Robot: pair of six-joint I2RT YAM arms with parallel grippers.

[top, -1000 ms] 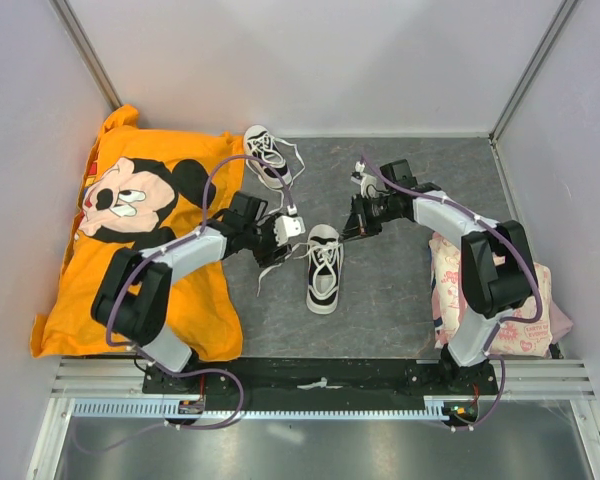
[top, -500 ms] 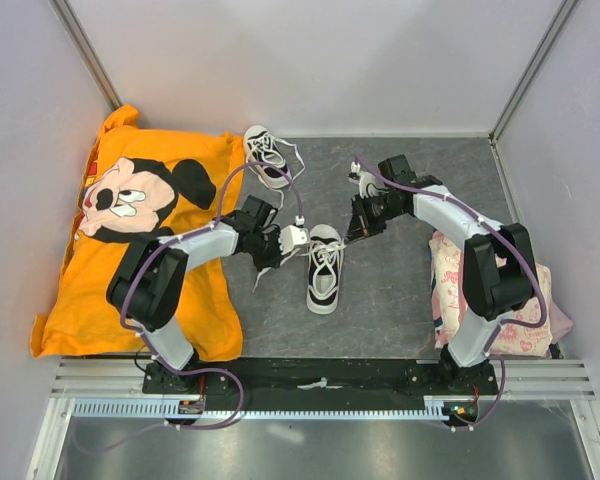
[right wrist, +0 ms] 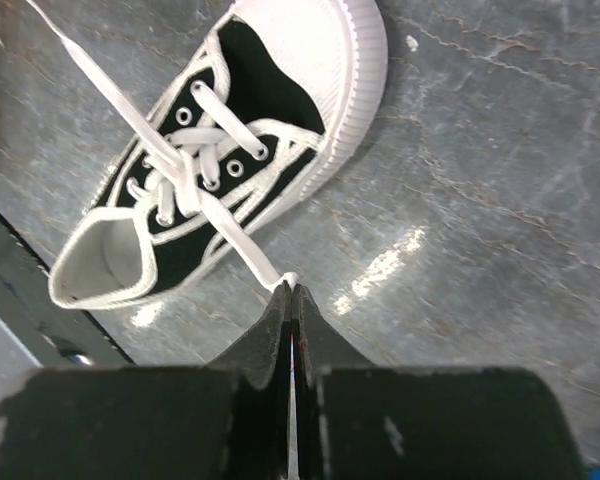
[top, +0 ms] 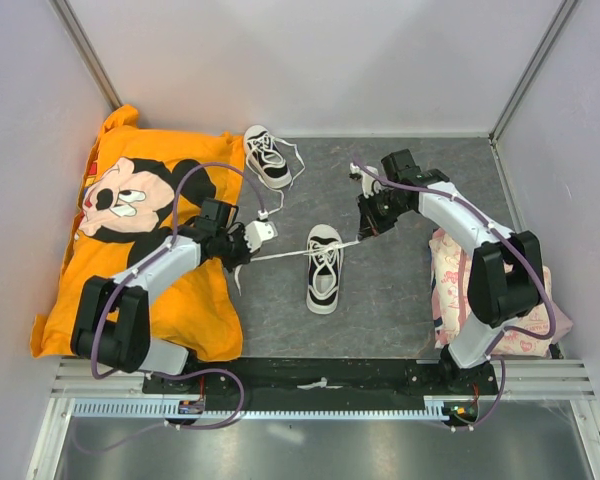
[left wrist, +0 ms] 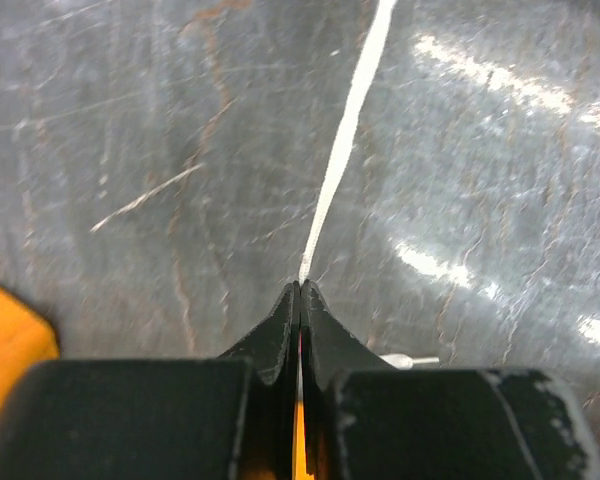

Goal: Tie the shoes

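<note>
One of the shoes [top: 324, 270], black with a white toe cap, lies mid-table with its toe toward the back wall. Its white laces stretch taut to both sides. My left gripper [top: 244, 257] is shut on the left lace end [left wrist: 346, 140], the fingertips [left wrist: 300, 288] pinching it above the grey mat. On the other side, my right gripper [top: 363, 237] is shut on the right lace end [right wrist: 232, 232], just beside the shoe [right wrist: 230, 150]. The other shoe [top: 266, 156] lies at the back, laces loose, away from both grippers.
An orange cartoon-mouse cloth [top: 130, 230] covers the table's left side, under the left arm. A pink printed cloth [top: 500, 300] lies at the right edge by the right arm's base. Walls enclose three sides. A metal rail [top: 320, 385] runs along the near edge.
My left gripper closed on the left lace and pulled it leftward toward the orange cloth, drawing it taut. The right gripper, still shut on its lace, shifted slightly right.
</note>
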